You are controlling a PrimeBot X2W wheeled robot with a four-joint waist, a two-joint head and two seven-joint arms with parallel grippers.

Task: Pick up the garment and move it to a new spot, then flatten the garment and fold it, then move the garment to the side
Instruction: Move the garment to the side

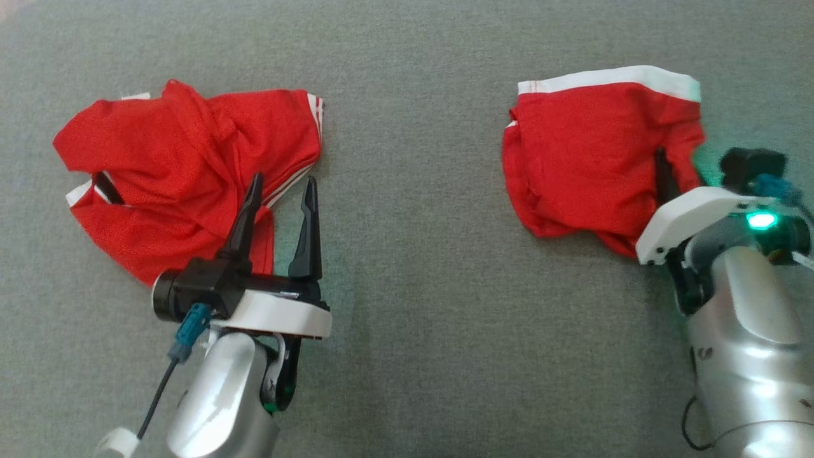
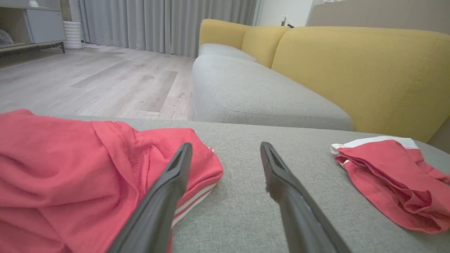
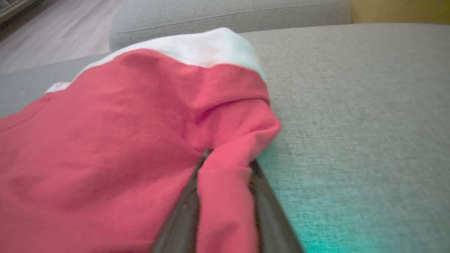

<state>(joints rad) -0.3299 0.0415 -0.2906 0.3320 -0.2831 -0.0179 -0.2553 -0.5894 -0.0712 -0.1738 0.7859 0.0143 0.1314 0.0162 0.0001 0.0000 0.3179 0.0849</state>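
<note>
My right fingers (image 3: pixel 181 214) are pinching a fold of the red shorts (image 1: pixel 585 152) on the gray cushion (image 1: pixel 413 254). My left fingers (image 1: pixel 310 216) are spread apart beside the red shirt (image 1: pixel 184 159). I should lift slowly.

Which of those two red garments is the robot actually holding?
The garment with the broad white band: the right gripper pinches a fold of it. The thin-striped garment lies free by the open left gripper.

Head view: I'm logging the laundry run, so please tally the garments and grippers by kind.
Red garments: 2 (striped garment, white-banded garment)
Grippers: 2 (left gripper, right gripper)
Total: 4
</note>
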